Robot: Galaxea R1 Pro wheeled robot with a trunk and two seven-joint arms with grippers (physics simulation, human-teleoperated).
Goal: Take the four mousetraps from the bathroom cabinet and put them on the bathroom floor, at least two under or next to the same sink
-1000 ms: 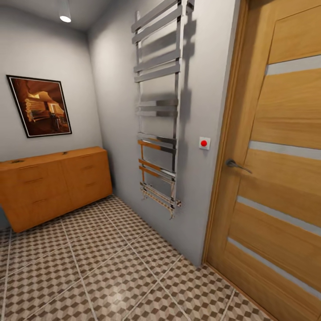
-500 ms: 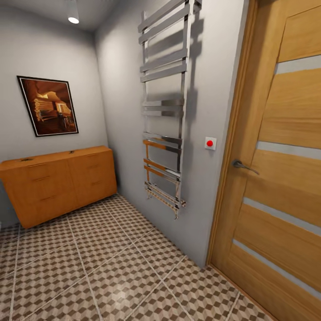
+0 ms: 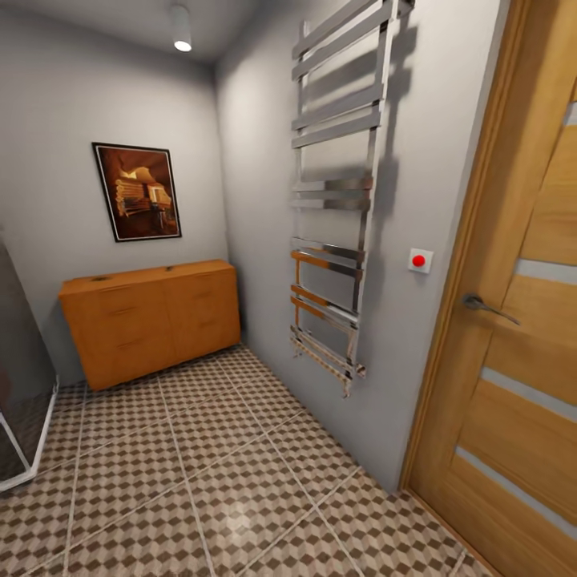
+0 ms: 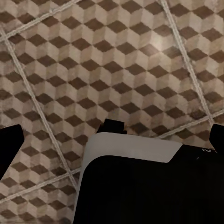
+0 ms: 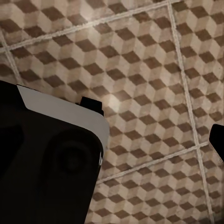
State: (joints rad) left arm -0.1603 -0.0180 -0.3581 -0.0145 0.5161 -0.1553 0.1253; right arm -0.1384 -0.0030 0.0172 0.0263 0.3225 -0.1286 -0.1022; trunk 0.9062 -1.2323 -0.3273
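Cabinet (image 3: pixel 152 320) sits far left, mousetraps probably light and stiff so grab by board edges; can't tell either end effector's state.

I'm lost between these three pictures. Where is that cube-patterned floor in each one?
Head view: the bathroom floor covers the lower half, running back to the cabinet.
Left wrist view: the floor spreads across the upper part, beyond a dark robot part.
Right wrist view: it spreads over the top and right.
Shared landmark: the pale grout lines between tiles.

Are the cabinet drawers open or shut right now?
Shut: every drawer front on the cabinet sits flush, none pulled out, in the head view.
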